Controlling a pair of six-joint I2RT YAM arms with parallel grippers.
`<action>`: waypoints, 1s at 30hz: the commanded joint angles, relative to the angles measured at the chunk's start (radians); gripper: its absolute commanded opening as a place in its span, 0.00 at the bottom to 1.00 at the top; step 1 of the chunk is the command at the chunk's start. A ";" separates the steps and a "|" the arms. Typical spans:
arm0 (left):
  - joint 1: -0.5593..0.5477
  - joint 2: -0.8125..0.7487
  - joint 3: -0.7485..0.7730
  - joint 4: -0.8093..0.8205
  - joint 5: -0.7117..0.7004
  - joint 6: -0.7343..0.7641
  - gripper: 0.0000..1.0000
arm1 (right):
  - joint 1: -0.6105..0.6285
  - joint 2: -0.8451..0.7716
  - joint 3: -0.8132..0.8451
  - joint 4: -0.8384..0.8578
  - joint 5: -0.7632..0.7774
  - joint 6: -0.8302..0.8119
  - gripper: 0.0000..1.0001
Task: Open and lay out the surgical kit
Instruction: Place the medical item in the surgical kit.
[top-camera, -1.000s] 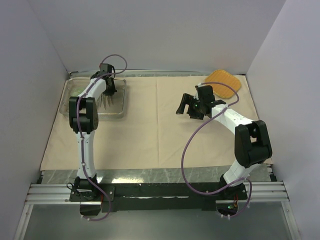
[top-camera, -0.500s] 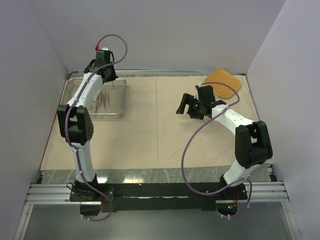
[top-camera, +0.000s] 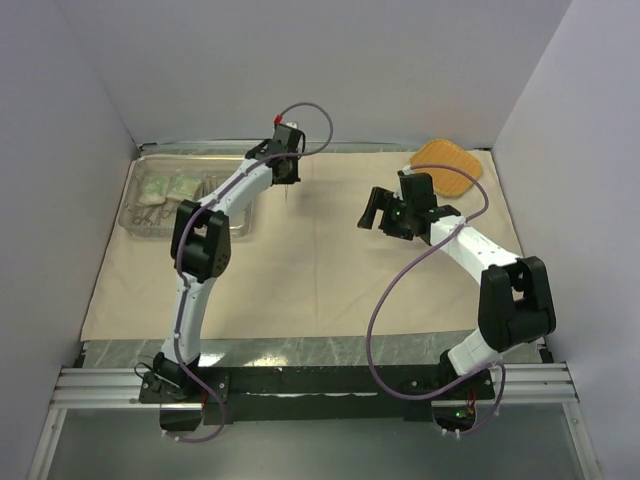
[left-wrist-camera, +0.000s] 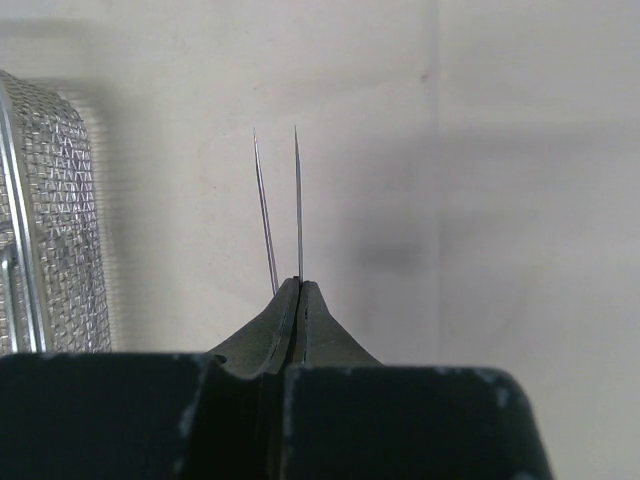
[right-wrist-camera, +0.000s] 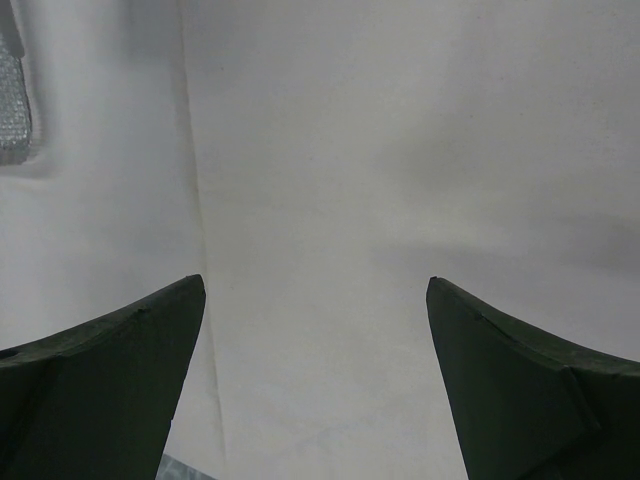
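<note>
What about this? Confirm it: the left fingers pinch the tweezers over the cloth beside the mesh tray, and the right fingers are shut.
Wrong on one count: the right fingers stand wide open and empty, as the right wrist view shows. The left fingers do pinch the tweezers over the cloth beside the mesh tray.

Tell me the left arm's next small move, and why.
Probably lower and release: the left gripper is shut on the thin steel tweezers, already clear of the rectangular steel wire-mesh tray, over bare large beige wrapping cloth.
</note>
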 joint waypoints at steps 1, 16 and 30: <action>0.014 0.058 0.061 0.050 -0.100 0.012 0.01 | -0.002 -0.054 -0.014 -0.033 0.027 -0.031 1.00; 0.014 0.186 0.120 0.109 -0.117 0.050 0.01 | -0.001 -0.058 -0.022 -0.067 0.018 -0.043 1.00; 0.019 0.166 0.042 0.136 -0.033 0.136 0.04 | -0.001 -0.023 -0.003 -0.059 0.004 -0.040 1.00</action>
